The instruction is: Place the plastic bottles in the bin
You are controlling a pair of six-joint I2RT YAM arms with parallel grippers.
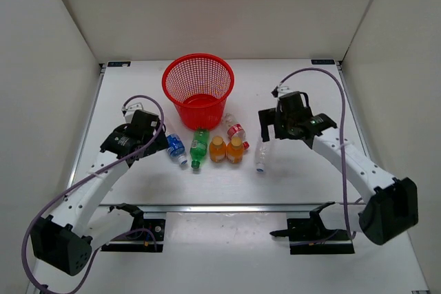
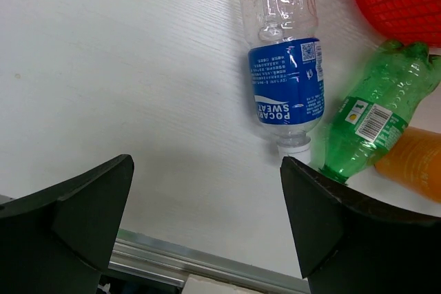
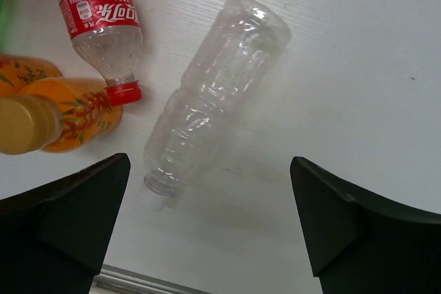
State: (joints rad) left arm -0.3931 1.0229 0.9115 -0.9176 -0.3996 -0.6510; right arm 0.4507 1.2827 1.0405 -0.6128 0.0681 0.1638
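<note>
poised with left gripper [image 2: 207, 163] spread wide and empty over the blue-labelled bottle [image 2: 286, 91], ready to straddle it; likewise with right gripper [image 3: 210, 160] over the clear bottle [image 3: 207, 101]. loose at 6 o'clock from the bin [image 1: 164, 80], all 6 plastic bottles [image 1: 218, 149], none inside yet.

White table [image 1: 138, 94], faint grain. Directly on it:
- 1 red mesh bin [image 1: 198, 87], upright, far centre.
- 6 bottles on the near side of the bin, in a rough row. From left: blue-labelled bottle [image 1: 176, 148] and green bottle [image 1: 199, 148], lying close together, caps toward the near edge; left orange bottle [image 1: 218, 149] just beside right orange bottle [image 1: 236, 150]; red-labelled bottle [image 1: 235, 129] lying behind these, near the bin base; clear unlabelled bottle [image 1: 262, 156] lying rightmost, apart.
</note>
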